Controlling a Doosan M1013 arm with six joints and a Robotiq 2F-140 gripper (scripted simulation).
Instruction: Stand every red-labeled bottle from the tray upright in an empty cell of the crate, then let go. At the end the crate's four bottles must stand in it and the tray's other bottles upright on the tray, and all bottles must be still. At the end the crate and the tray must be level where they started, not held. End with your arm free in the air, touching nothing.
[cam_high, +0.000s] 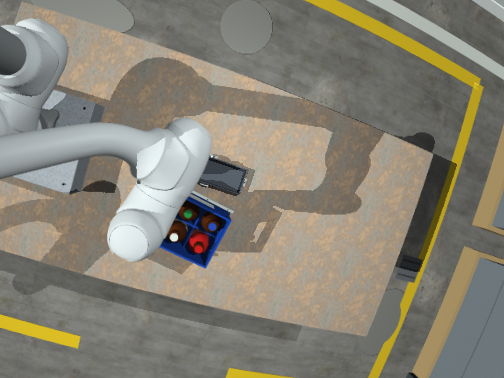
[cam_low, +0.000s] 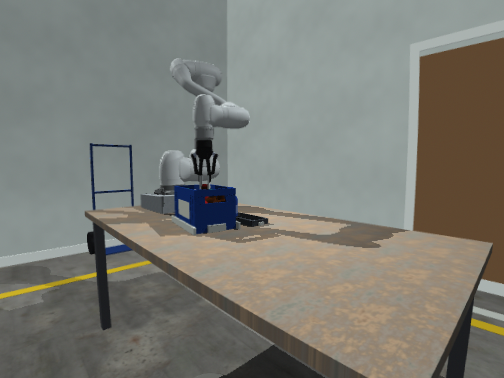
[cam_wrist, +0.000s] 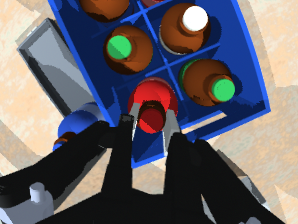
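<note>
The blue crate (cam_high: 197, 227) stands on the table, partly under my arm; it also shows in the wrist view (cam_wrist: 153, 50) and the side view (cam_low: 206, 207). My gripper (cam_wrist: 151, 116) is shut on the neck of a red-labeled bottle (cam_wrist: 153, 106) that stands upright in the crate's near cell. In the side view my gripper (cam_low: 204, 184) reaches straight down into the crate top. The dark tray (cam_high: 227, 175) lies beside the crate.
A blue-capped bottle (cam_wrist: 75, 128) shows just outside the crate's wall by my left finger. The arm's grey base block (cam_high: 60, 145) sits at the table's left end. A blue cart (cam_low: 111, 190) stands behind the table.
</note>
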